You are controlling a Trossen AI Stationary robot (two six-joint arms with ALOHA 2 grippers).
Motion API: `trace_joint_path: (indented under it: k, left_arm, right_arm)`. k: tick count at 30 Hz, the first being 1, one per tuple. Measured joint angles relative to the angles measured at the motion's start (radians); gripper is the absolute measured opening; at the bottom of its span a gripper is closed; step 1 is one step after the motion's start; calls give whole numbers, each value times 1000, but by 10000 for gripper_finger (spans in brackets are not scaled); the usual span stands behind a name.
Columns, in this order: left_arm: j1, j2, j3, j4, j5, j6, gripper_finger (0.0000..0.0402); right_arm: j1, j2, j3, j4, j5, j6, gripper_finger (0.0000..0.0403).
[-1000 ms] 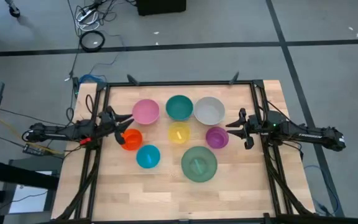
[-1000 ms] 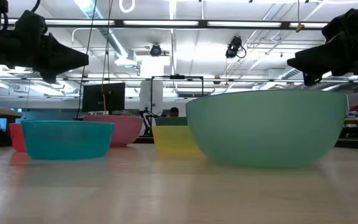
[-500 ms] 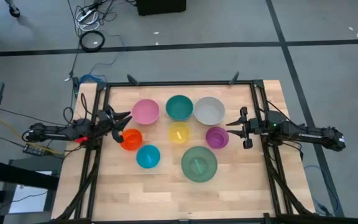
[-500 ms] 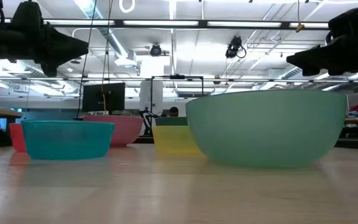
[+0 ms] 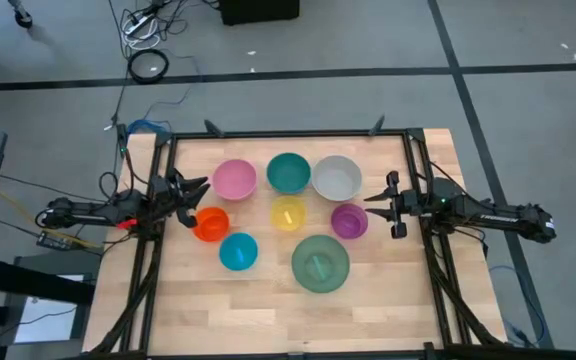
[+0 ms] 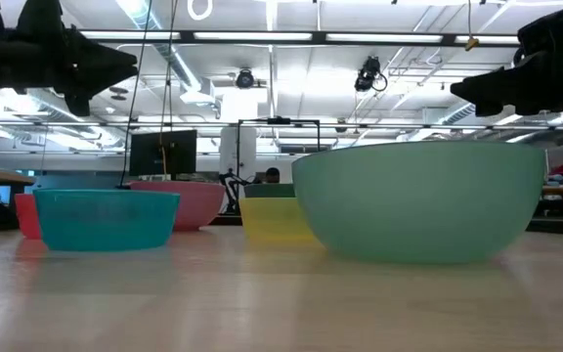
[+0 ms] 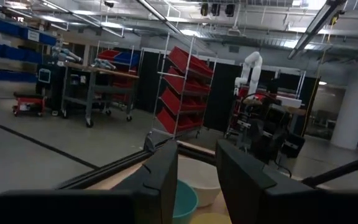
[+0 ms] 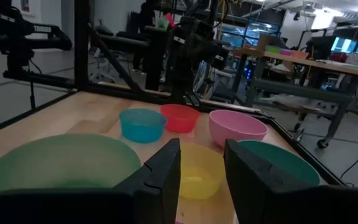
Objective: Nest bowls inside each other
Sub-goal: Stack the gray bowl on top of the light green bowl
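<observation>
Eight bowls stand apart on their bases on the wooden table (image 5: 268, 300). Pink (image 5: 234, 179), teal (image 5: 288, 172) and white-grey (image 5: 337, 177) make the far row. Orange (image 5: 210, 225), yellow (image 5: 287, 214) and purple (image 5: 349, 221) stand in the middle. Light blue (image 5: 238, 252) and the big green bowl (image 5: 320, 263) stand nearest. My left gripper (image 5: 200, 188) hangs open above the table's left side, beside the orange and pink bowls. My right gripper (image 5: 373, 203) hangs open at the right, beside the purple bowl. Both hold nothing (image 7: 197, 171) (image 8: 202, 155).
A black frame (image 5: 288, 133) runs along the table's far edge and down both sides. Bare wood lies along the near edge in front of the green and light blue bowls. In the low view both grippers (image 6: 125, 66) (image 6: 462, 88) hang well above the bowl rims.
My left gripper has tipped its fingers upward and risen a little above the table's left side. My right gripper has rolled about its own pointing line while staying in place. No bowl has moved.
</observation>
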Motion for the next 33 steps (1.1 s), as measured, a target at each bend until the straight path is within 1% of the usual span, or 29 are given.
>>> trace_joint_path:
  k: [6,10,13,16,18,23,27,30,33]
  left_arm:
    - [0,0,0,6,0,-15,117]
    - [0,0,0,6,0,-30,117]
    - [0,0,0,16,0,-82,117]
    - [0,0,0,71,0,-166,117]
    - [0,0,0,104,0,-194,117]
    - [0,0,0,132,0,-195,117]
    - [0,0,0,133,0,-195,117]
    - [0,0,0,135,0,-201,117]
    - [0,0,2,158,2,-189,117]
  right_arm:
    - [1,0,0,47,-11,71,112]
    - [1,0,0,91,-12,188,112]
    - [1,0,0,188,-9,242,112]
    - [1,0,0,300,-5,289,112]
    - [1,-1,2,357,16,315,112]
    - [1,-1,39,390,102,331,112]
    - [1,0,55,386,133,315,111]
    - [1,9,67,387,192,310,109]
    - [1,41,81,375,228,300,105]
